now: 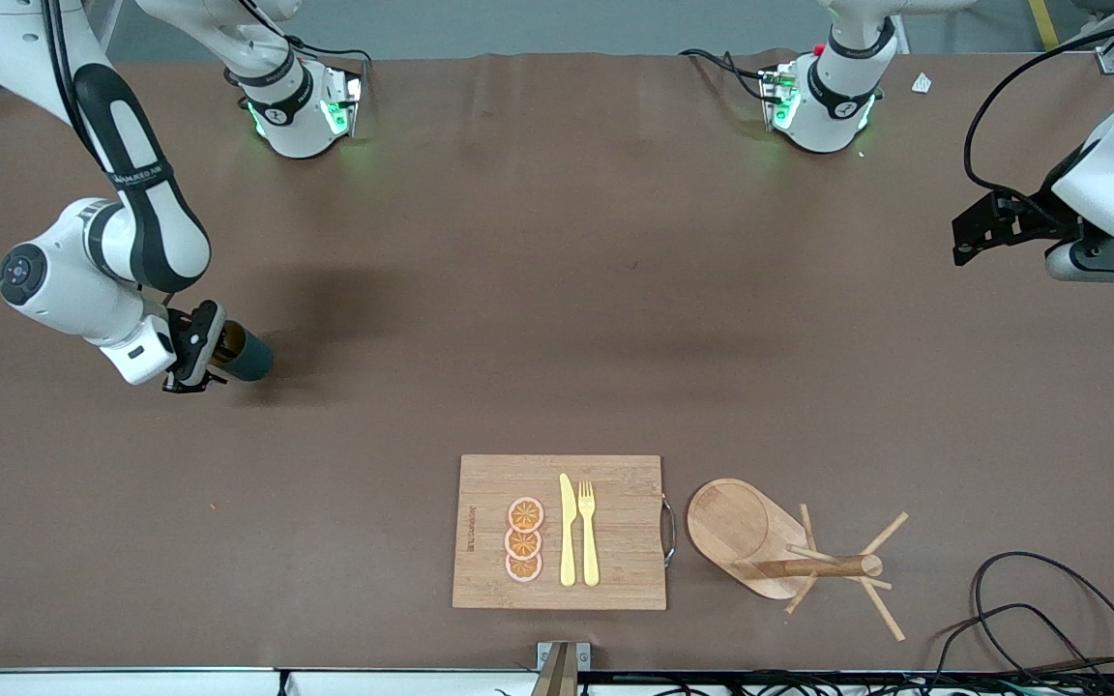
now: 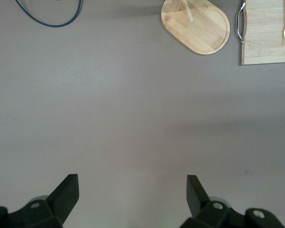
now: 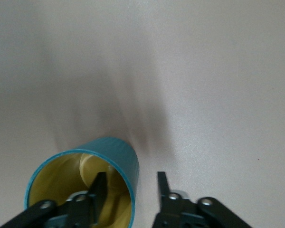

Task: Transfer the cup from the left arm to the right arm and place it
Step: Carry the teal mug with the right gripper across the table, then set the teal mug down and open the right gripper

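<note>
Cup [image 1: 246,356] released by the right gripper [image 1: 197,350], standing on bare table [image 1: 557,290] toward the right arm's end. From the front it appears tipped, mouth turned toward the gripper. Right wrist view: one finger [image 3: 99,192] inside the tan-gold interior, the other [image 3: 164,190] outside the teal wall, jaws partly open and not pinching the rim wall between them. Handle not visible in any view.

Handling, as judgement: rigid, thin-walled, glossy, likely glazed or enamelled, so probably slick under the pads and liable to chip if dropped. Small and probably light. A rim pinch would hold it off-centre, so it may swing or slip if moved fast. The wall across the rim is a workable hold; a grip around the whole body would be steadier.

Left gripper [image 1: 978,232] hangs high over the table at the left arm's end, jaws wide, nothing between them; that arm waits. Cutting board [image 1: 615,561] and wooden rack [image 1: 770,541] lie nearer the front camera, well apart from the cup.
</note>
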Action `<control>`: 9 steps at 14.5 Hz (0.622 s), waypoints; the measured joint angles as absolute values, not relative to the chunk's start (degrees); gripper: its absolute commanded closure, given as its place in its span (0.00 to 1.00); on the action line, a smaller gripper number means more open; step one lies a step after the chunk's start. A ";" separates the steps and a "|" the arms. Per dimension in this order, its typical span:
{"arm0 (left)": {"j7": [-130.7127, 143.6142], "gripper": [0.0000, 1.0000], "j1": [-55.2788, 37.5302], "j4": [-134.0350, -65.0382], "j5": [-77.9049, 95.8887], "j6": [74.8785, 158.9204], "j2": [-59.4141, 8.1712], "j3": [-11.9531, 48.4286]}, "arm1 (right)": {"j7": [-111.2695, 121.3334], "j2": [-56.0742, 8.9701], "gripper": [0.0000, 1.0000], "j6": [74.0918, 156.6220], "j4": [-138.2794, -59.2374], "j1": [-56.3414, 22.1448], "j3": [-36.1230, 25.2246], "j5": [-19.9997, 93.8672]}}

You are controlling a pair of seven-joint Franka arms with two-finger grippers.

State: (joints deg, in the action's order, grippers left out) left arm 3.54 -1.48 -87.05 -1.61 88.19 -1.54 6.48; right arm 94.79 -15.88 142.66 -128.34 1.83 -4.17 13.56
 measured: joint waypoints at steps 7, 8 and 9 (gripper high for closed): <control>3.57 0.00 -1.37 -86.71 -1.62 88.47 -1.55 6.46 | 94.48 -15.71 0.00 131.48 -121.78 3.54 -4.59 14.23; 3.57 0.00 -1.31 -86.67 -1.62 88.47 -1.56 6.44 | 93.63 -15.51 0.00 129.64 -119.77 4.90 -4.68 14.46; 3.57 0.00 -1.23 -86.58 -1.62 88.47 -1.55 6.43 | 91.92 -15.28 0.00 127.48 -117.74 6.21 -4.74 14.53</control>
